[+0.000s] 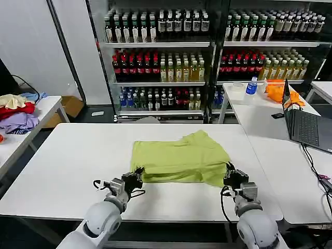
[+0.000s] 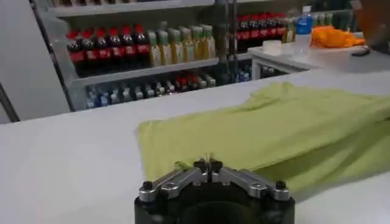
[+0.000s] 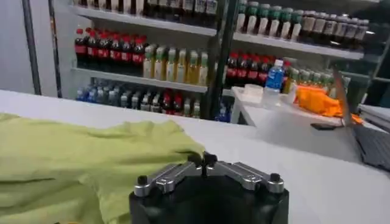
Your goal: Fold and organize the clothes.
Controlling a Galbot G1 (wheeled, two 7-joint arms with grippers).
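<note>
T-shirt lies folded, long axis left-to-right; left pincer and right pincer both pinched closed at its near corners.

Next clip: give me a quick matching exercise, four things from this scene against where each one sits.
Things:
1. T-shirt
2. Laptop
3. Orange cloth
4. Pile of clothes

Places:
A. Side table on the robot's left
B. Far end of the table on the right, near a blue bottle
C. Middle of the white table, folded
D. Open on the table on the right

Pairs: 1-C, 2-D, 3-B, 4-A
</note>
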